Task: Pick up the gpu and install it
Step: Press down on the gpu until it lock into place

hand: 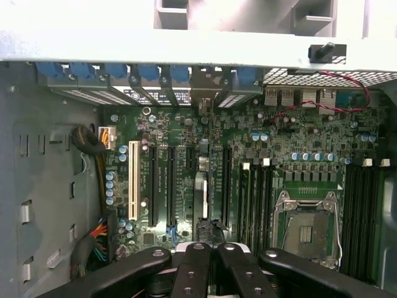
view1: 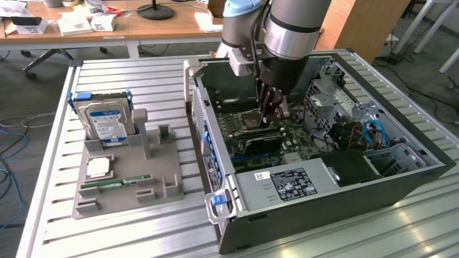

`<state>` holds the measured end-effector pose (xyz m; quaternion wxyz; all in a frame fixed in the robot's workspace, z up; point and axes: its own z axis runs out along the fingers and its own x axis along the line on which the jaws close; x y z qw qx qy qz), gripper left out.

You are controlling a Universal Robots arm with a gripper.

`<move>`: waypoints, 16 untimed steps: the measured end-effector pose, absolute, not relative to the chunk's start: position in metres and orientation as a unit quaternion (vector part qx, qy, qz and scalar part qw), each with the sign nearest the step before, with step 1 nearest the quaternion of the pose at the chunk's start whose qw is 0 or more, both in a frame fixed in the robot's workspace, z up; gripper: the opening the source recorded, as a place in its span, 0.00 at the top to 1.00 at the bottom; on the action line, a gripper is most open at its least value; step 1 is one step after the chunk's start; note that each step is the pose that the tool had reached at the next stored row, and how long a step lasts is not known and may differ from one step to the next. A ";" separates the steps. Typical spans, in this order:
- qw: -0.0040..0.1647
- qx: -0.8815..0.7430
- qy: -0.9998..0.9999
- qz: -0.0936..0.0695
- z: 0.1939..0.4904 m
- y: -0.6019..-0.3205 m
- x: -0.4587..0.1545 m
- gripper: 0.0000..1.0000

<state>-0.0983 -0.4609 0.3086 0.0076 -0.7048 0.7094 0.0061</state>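
We see the gpu [view1: 257, 144] inside the open case [view1: 401, 185], standing on edge on the motherboard [view1: 287, 134], directly beneath the gripper [view1: 272, 121]. In the exterior view its top edge lies just under the fingertips. In the wrist view the gpu [hand: 201, 195] runs straight out from between the tips of the gripper [hand: 211, 248], in line with the long black slots [hand: 152, 186] beside it.

From the side, the gpu shows us a flat black face, long and low. From above, we see only a thin edge with a pale strip along it, so we cannot make out its other face.

The fingers [hand: 195, 267] are drawn together, with no gap that we can see between them. Their tips are at the card's upper edge, but we cannot tell whether they pinch it or only press on it.

Outside the case, a grey holder [view1: 126, 185] on the table [view1: 129, 236] carries a hard drive [view1: 106, 121] and a green RAM stick [view1: 115, 183].
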 end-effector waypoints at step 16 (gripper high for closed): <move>0.008 -0.705 0.709 0.006 0.290 -0.461 -0.098 0.89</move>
